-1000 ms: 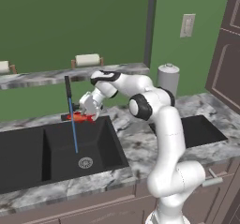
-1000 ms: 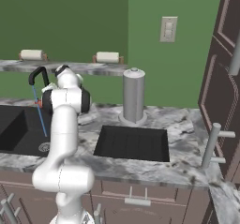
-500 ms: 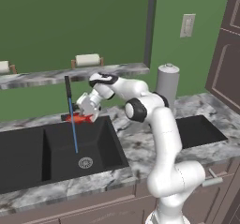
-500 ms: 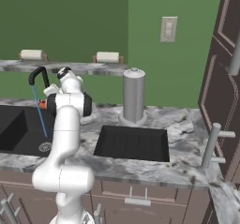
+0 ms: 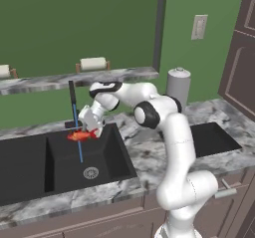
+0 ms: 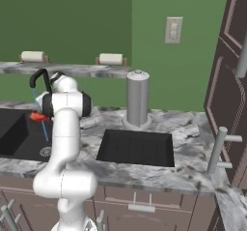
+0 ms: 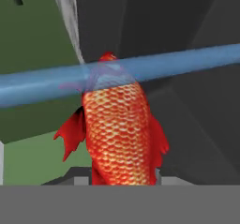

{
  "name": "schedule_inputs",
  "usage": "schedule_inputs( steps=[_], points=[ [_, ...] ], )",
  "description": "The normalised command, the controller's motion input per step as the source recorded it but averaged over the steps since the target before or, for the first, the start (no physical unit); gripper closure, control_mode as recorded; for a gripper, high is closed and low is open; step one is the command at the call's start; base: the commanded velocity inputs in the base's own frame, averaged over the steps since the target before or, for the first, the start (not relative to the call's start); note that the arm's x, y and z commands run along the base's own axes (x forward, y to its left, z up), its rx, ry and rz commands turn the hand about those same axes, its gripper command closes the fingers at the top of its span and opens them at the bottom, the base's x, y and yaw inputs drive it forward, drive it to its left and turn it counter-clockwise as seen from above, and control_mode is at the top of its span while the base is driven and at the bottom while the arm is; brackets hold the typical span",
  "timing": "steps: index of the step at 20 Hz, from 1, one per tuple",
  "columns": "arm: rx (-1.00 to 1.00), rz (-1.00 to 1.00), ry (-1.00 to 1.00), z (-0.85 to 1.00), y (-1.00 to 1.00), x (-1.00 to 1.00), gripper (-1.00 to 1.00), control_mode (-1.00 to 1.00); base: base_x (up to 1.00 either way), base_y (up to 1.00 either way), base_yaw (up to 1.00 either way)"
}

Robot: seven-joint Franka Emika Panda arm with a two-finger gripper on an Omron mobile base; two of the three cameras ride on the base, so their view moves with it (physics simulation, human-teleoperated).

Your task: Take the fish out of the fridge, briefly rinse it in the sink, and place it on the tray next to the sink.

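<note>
My gripper [image 5: 87, 131] is clamped on the red-orange fish [image 5: 82, 135] under the water stream [image 5: 78, 145] over the sink [image 5: 30, 167]; wet scales look slippery, so I favour gripping mid-body.

The faucet [image 5: 72, 100] and its blue water stream [image 5: 78, 142] are standing directly beside the gripper [image 5: 87, 130]; the sink [image 5: 30, 167] basin below is lying open.

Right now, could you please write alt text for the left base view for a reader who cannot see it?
A white robot arm holds a small red-orange fish in its fingers under a thin blue stream of water over a black sink. A flat black tray sits in the marble counter to the right.
</note>
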Motion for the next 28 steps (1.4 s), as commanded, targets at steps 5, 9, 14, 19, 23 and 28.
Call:
schedule_inputs(
  steps=[5,9,14,19,23,28],
  points=[
    [-0.28,-0.01,-0.24,0.43,-0.07,-1.00,1.00,-1.00,0.00,0.00,0.00],
    [-0.54,0.00,-0.29,0.53,-0.08,-1.00,1.00,-1.00,0.00,0.00,0.00],
    [-0.59,-0.06,-0.28,0.67,-0.30,-1.00,1.00,-1.00,0.00,0.00,0.00],
    [-0.58,-0.16,-0.28,0.56,-0.66,-1.00,1.00,-1.00,0.00,0.00,0.00],
    [-0.33,-0.20,-0.24,0.33,-1.00,-0.76,1.00,-1.00,0.00,0.00,0.00],
    [-0.12,-0.23,-0.17,0.20,-1.00,-0.18,1.00,-1.00,0.00,0.00,0.00]
  ],
)
